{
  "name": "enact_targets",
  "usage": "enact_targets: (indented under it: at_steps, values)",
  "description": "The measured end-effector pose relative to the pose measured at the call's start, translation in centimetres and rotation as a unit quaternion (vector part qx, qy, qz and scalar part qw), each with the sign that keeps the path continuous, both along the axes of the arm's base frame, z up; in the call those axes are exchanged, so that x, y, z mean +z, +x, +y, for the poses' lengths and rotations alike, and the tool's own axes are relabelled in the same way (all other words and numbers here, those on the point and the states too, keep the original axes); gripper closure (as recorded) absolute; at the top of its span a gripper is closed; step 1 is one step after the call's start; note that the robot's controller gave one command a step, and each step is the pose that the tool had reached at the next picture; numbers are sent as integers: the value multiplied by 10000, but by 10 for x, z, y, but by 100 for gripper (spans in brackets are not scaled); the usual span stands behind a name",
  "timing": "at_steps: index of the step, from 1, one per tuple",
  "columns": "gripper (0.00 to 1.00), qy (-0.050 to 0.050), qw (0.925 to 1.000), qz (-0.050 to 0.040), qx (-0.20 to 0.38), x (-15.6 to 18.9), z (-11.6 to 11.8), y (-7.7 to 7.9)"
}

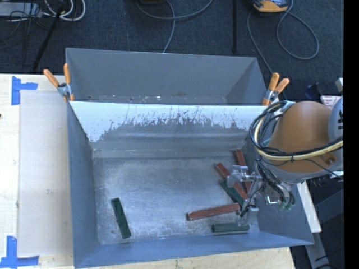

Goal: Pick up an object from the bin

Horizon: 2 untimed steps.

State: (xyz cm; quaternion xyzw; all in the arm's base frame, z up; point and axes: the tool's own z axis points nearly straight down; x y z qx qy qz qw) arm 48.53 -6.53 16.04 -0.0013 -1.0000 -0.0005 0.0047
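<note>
My gripper (245, 206) is low in the bin's right part, reaching in from the right. Its tip sits at the right end of a reddish-brown flat bar (212, 212) that lies nearly level on the floor. Just in front of that bar lies a short dark green bar (230, 227). Under and behind the gripper, a dark green bar (229, 191) and a reddish-brown bar (242, 191) lie crossed. I see nothing held in the gripper.
One more reddish-brown bar lies further back by the right wall. A lone dark green bar (120, 218) rests near the front left corner. The arm's orange cover and cables hang over the right rim.
</note>
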Motion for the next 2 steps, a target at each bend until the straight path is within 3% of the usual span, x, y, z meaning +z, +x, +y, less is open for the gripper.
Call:
enact_targets:
  at_steps: [1, 2]
  values:
    - [0, -7, 9998, -92, 154, -91, -25, -13]
    - [100, -8, 9998, -69, 181, -90, -24, -14]
